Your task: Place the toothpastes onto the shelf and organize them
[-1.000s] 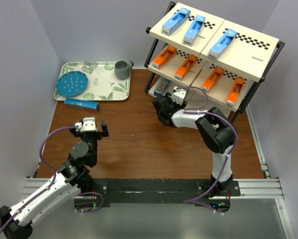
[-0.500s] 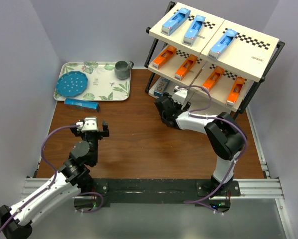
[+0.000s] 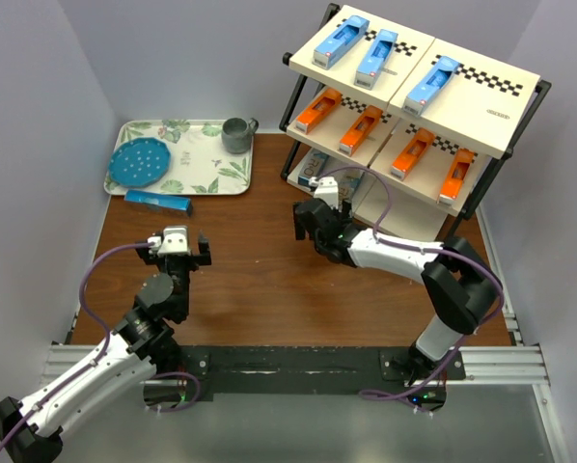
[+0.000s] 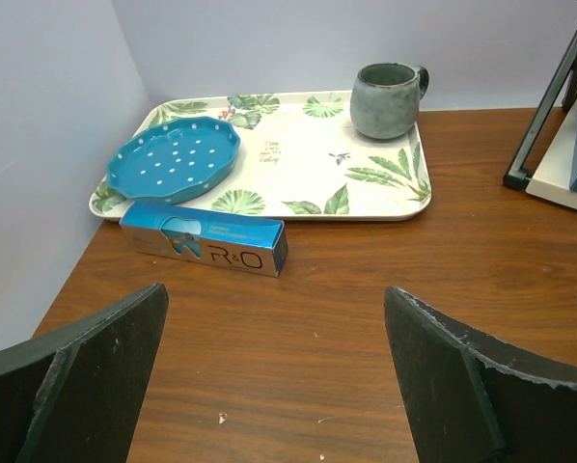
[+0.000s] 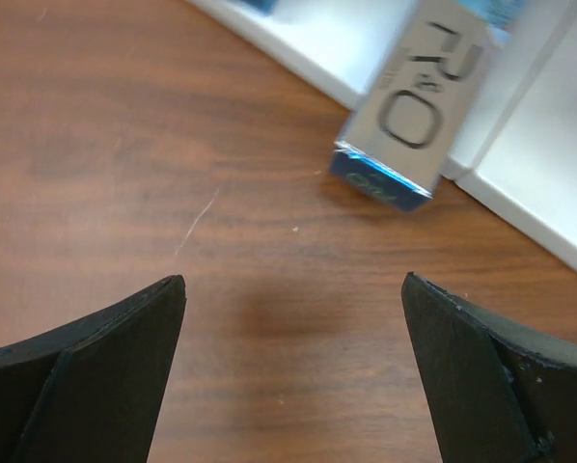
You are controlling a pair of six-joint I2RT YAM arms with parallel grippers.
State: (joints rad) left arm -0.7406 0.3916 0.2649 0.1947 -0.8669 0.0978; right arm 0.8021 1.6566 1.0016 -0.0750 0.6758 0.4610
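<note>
Toothpastes fill most of the shelf (image 3: 467, 104), our landmark on the counter (image 3: 269, 280). On its top tier we see three light blue boxes (image 3: 375, 55) lying side by side down the slope. On its middle tier four orange boxes (image 3: 359, 130) lie the same way. At the left end of its bottom tier a grey box with large lettering (image 5: 419, 116) rests on the white board. In the right wrist view the blue end of a second grey box, to the right of it, juts just past the board's front edge over the wood. One more toothpaste, a blue box (image 4: 204, 238), lies flat on the counter well to the left of the shelf, just beside the near rim of a leaf-patterned tray (image 4: 298, 130). That tray, also well left of the shelf, carries a blue dotted dish (image 4: 173, 159) and a grey-green mug (image 4: 385, 96), with the mug on the side nearer the shelf.

Our right pincer (image 5: 293, 285) hovers low over the counter just in front of the shelf's bottom tier, near the second grey box but apart from it. Its fingers are spread wide with only bare wood between them. Our left pincer (image 4: 274, 294) is well to the left of the shelf, facing the loose blue box and the tray from the near side. It too is released, gaping and grasping nothing.
</note>
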